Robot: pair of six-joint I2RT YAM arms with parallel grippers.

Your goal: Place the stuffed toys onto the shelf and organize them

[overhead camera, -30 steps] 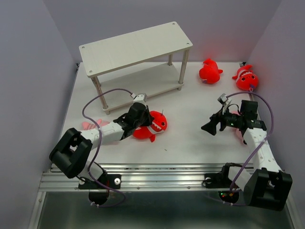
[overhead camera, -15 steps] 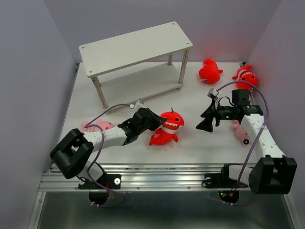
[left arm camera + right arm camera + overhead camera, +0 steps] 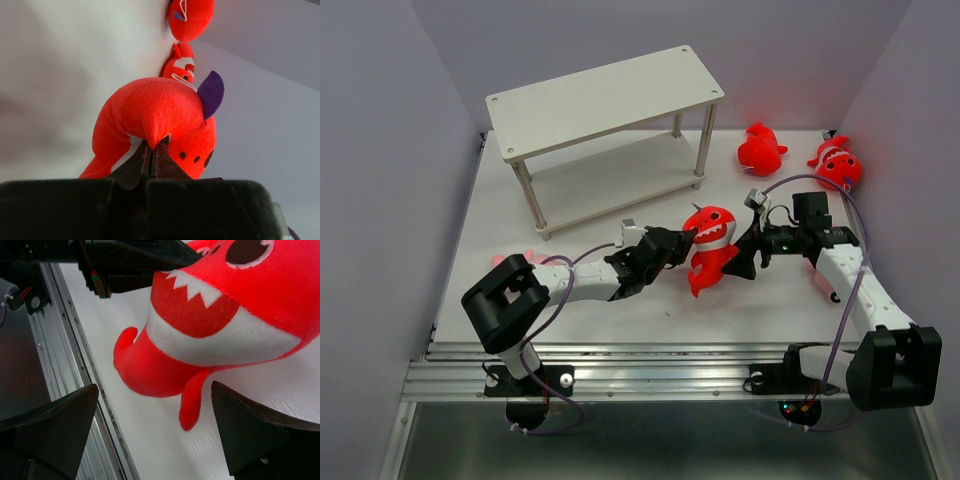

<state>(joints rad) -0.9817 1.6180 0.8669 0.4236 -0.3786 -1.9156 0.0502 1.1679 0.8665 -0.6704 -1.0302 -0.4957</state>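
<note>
My left gripper [image 3: 686,239] is shut on a red shark [image 3: 711,243] and holds it upright in the middle of the table. In the left wrist view the jaws [image 3: 151,149] pinch a fold of the shark's head. My right gripper [image 3: 740,260] is open, right beside the shark; in the right wrist view its fingers [image 3: 55,425] stand wide apart below the shark's toothy mouth [image 3: 220,315]. Two more red sharks [image 3: 760,150] [image 3: 837,166] lie at the back right. A pink toy [image 3: 510,261] shows behind my left arm. Another [image 3: 831,292] is mostly hidden under my right arm.
The white two-tier shelf [image 3: 600,100] stands at the back left, both tiers bare. Grey walls close in the table on the left, back and right. A metal rail [image 3: 620,375] runs along the near edge.
My left gripper has carried the red shark up and to the right. My right gripper has swung left to meet it, with its fingers open around the shark's lower part.
</note>
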